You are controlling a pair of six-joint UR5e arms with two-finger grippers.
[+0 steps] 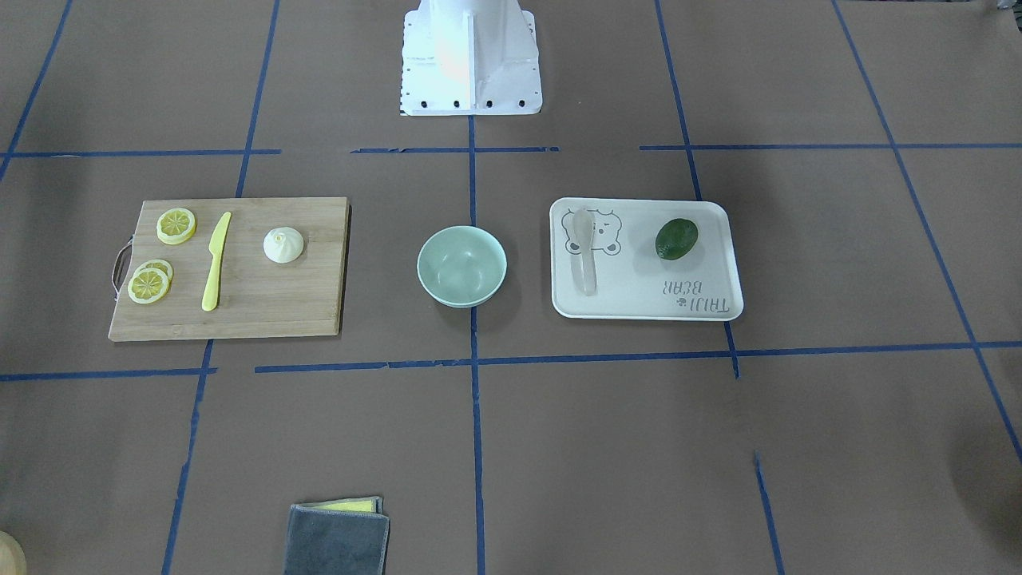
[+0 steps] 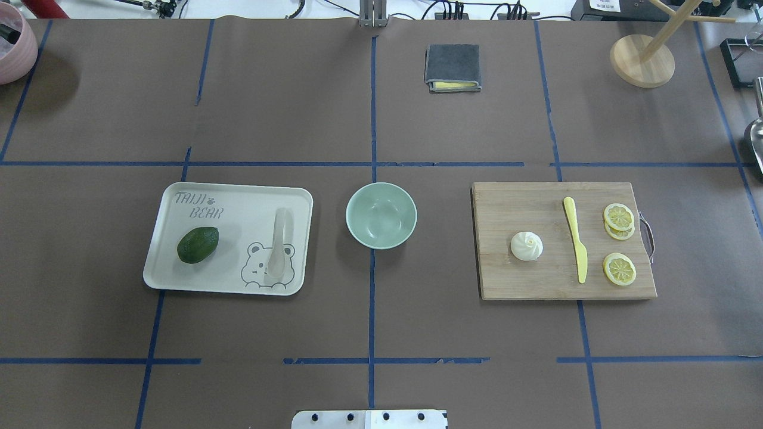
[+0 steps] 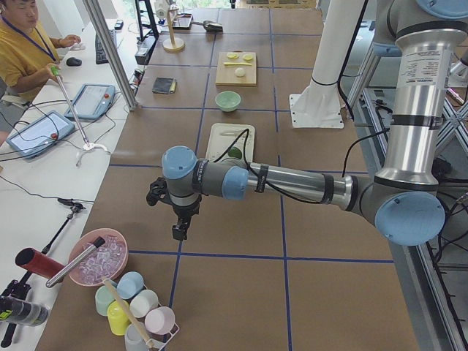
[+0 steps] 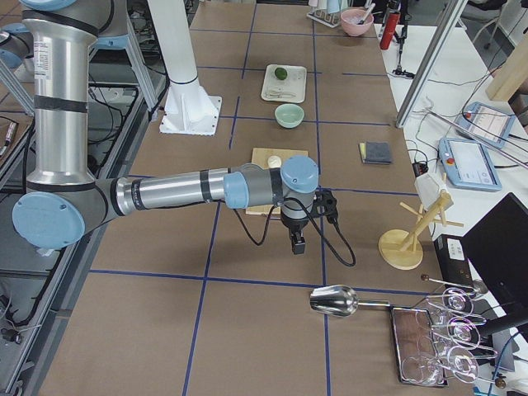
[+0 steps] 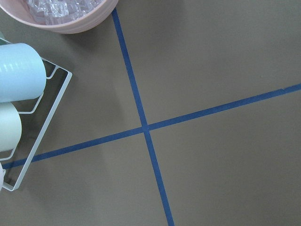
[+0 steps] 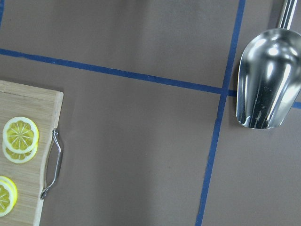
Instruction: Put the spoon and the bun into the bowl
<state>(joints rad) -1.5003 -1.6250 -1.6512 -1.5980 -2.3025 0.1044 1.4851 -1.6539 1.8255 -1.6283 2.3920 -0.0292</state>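
Observation:
The mint-green bowl [image 2: 381, 215] stands empty at the table's middle. The pale spoon [image 2: 279, 243] lies on the white bear-print tray [image 2: 179, 280] to the bowl's left. The cream bun [image 2: 526, 246] sits on the wooden cutting board [image 2: 518, 280] to the bowl's right. My left gripper [image 3: 179, 232] hangs over bare paper at the table's left end, far from the tray. My right gripper [image 4: 295, 244] hangs beyond the board at the right end. Neither gripper shows in the overhead, front or wrist views, so I cannot tell if they are open or shut.
A dark green fruit [image 2: 197, 244] lies on the tray. A yellow knife [image 2: 576, 239] and lemon slices [image 2: 619, 215] lie on the board. A grey cloth [image 2: 452, 67] lies at the far side. A metal scoop [image 6: 268, 80], a pink bowl [image 5: 70, 14] and a cup rack [image 5: 19, 99] sit at the table's ends.

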